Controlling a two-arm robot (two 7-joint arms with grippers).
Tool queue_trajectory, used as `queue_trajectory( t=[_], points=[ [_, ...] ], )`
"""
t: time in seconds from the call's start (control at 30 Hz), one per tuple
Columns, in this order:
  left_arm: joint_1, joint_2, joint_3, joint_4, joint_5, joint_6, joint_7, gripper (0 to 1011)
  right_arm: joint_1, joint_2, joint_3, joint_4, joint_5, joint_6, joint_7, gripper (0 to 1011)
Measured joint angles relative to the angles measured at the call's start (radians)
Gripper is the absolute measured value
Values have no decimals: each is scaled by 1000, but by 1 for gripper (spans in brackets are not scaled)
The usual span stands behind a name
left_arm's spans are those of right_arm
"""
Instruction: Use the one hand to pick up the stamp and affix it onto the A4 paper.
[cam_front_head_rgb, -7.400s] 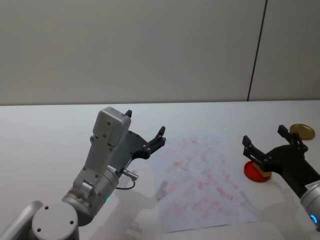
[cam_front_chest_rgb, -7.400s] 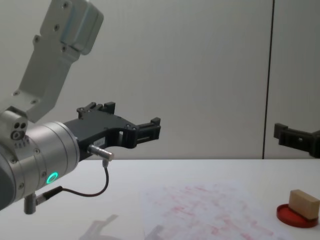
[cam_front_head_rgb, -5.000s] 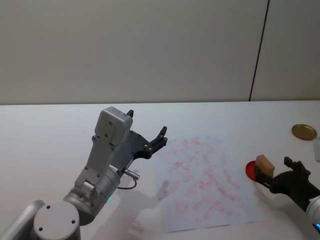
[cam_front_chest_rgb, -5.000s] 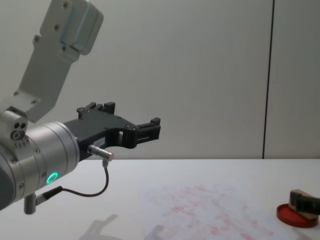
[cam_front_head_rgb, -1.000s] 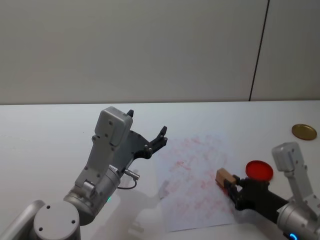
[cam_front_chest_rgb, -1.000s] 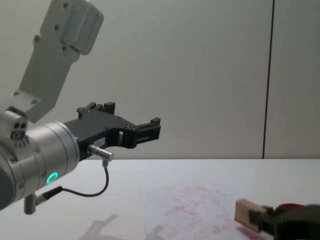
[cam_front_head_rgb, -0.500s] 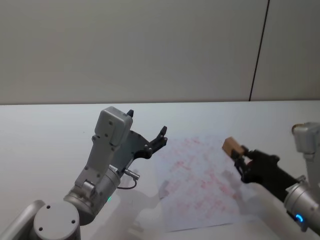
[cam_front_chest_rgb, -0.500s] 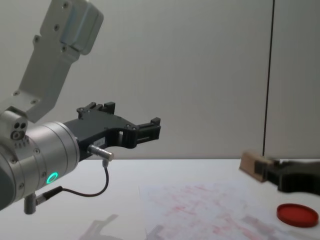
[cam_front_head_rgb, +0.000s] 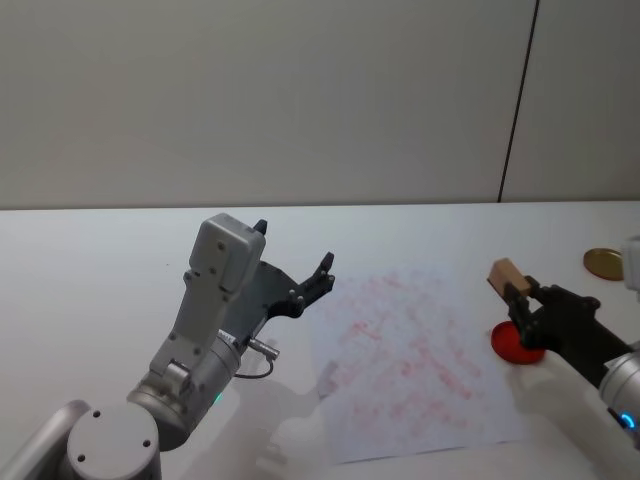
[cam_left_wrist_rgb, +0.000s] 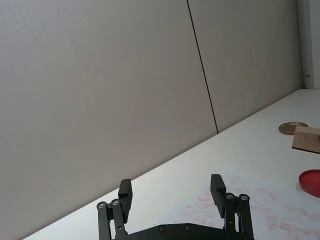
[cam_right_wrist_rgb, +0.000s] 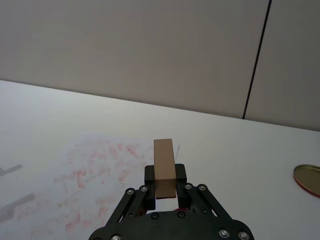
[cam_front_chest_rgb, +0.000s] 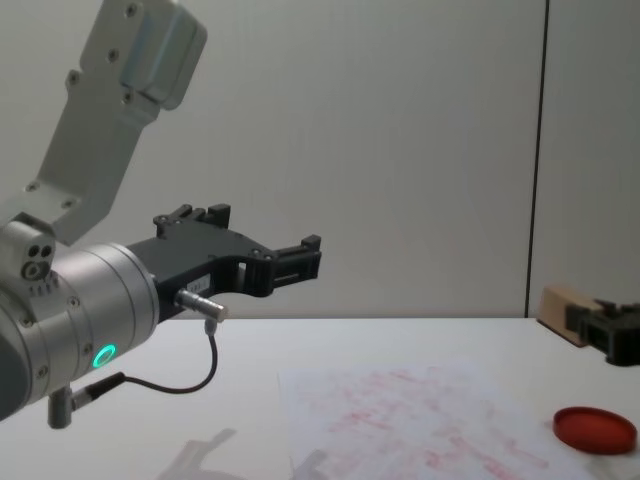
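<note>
My right gripper (cam_front_head_rgb: 519, 292) is shut on the stamp (cam_front_head_rgb: 505, 272), a small tan wooden block that sticks out beyond its fingertips. It hangs in the air over the right edge of the A4 paper (cam_front_head_rgb: 405, 365), just beside the red ink pad (cam_front_head_rgb: 510, 346). From the right wrist the stamp (cam_right_wrist_rgb: 164, 159) stands up between the black fingers (cam_right_wrist_rgb: 149, 175), with the red-smudged paper (cam_right_wrist_rgb: 97, 167) below. The chest view has the stamp (cam_front_chest_rgb: 559, 300) above the table at far right. My left gripper (cam_front_head_rgb: 292, 247) hovers open and holds nothing, left of the paper.
The flat round red ink pad (cam_front_chest_rgb: 595, 430) lies right of the paper, partly behind my right gripper in the head view. A gold lid (cam_front_head_rgb: 605, 262) sits at the table's far right. The left arm's silver body (cam_front_chest_rgb: 90, 310) fills the near left.
One second ago the stamp was in the air over the paper. My right gripper has since carried it right, toward the ink pad. The left arm has not moved.
</note>
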Motion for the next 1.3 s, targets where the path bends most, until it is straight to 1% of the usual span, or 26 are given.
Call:
queue_trajectory(
  t=[0.27,0.53,1.3],
  points=[
    [0,0,0,0,0,0,0,993,-4,14,11,21,-12,25,-12,216],
    [0,0,0,0,0,0,0,993,-7,18,13,39,-17,39,-10,216],
    [0,0,0,0,0,0,0,993,3,5,1,98,-37,48,-1,216]
  ],
)
